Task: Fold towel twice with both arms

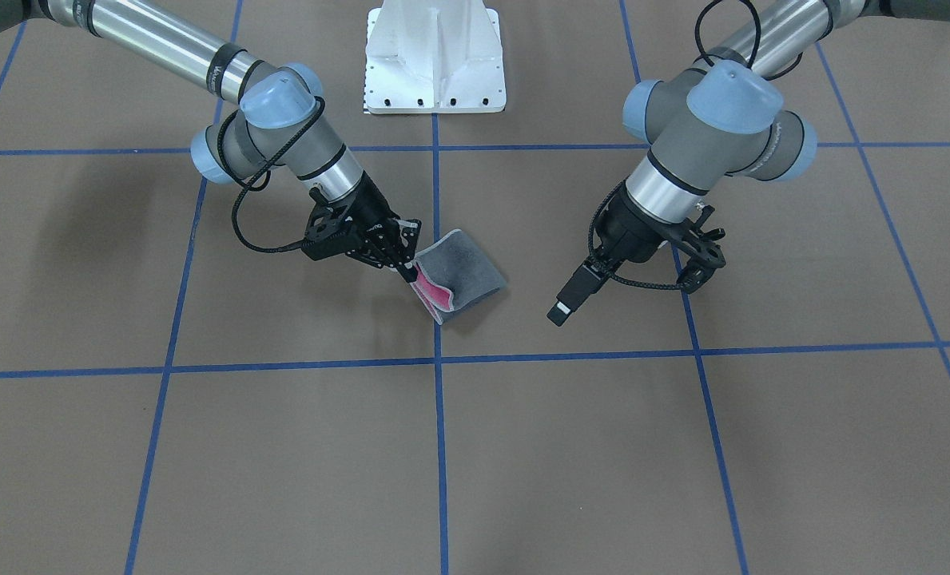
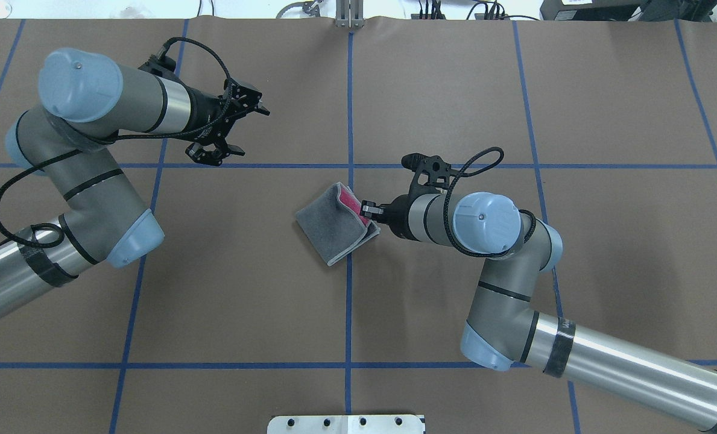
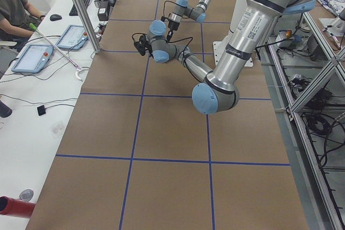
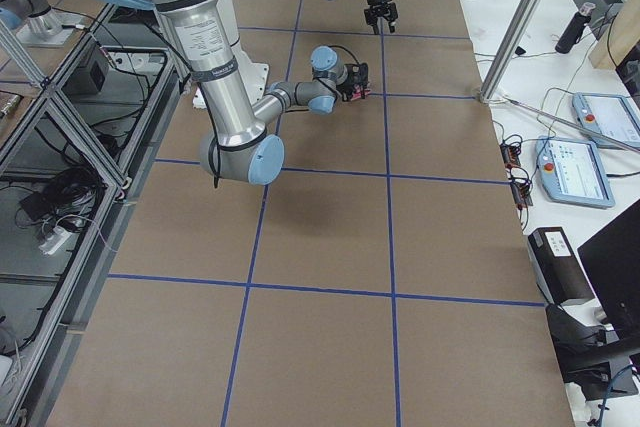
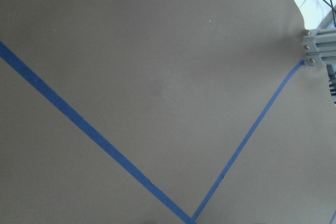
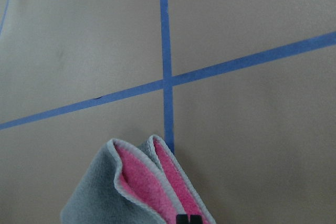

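Brown-papered table (image 2: pixel 243 289), crossed by blue tape lines (image 2: pixel 349 90) into big squares, carrying a folded towel (image 2: pixel 334 226) near its middle. Lying just beside a crossing of two lines, partly across the centre line. Showing dark grey outward, with pink peeking between the layers along the open edge and a pale hem running round.

Reaching in low from the robot's right with the right arm (image 2: pixel 485 223), jaws pinching that pink-lined open edge. Showing only a black fingertip (image 6: pixel 186 219) at the bottom of the right wrist view, pressing on the hem. Resting the folded grey end on the table; not showing clearly whether the gripped edge is sitting on the paper or just off it.

Hanging the left arm (image 2: pixel 93 84) well apart from the towel, over a far square — jaws standing wide open, gripping nothing, its wrist view taking in bare paper, tape and a metal bracket at the table's edge.

Standing at the table's edge between the two arms — the white pedestal base (image 1: pixel 435 56).
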